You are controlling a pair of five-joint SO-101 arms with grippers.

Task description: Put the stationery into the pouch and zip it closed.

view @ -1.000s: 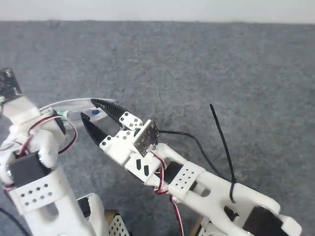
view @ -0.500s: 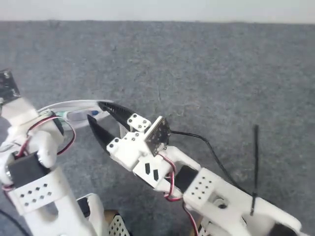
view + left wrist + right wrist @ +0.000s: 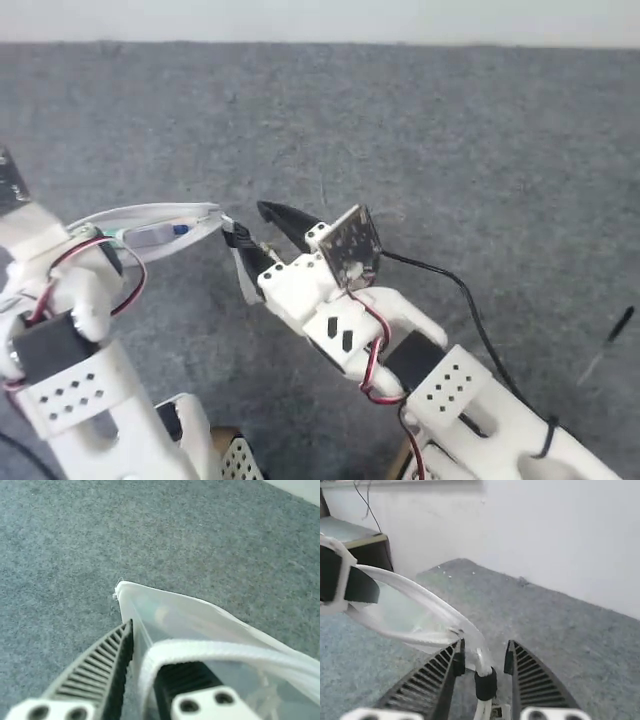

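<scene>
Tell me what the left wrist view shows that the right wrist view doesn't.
Left wrist view: the closed corner of the pouch, seen close up. Right wrist view: the right claw open around the black zipper pull, with a white wall behind. Both: the clear pouch, the left claw gripping its white rim, and the grey carpet.

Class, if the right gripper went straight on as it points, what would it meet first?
Probably the zipper pull, which sits between the right gripper's open fingers, then the pouch; depth is unclear.
</scene>
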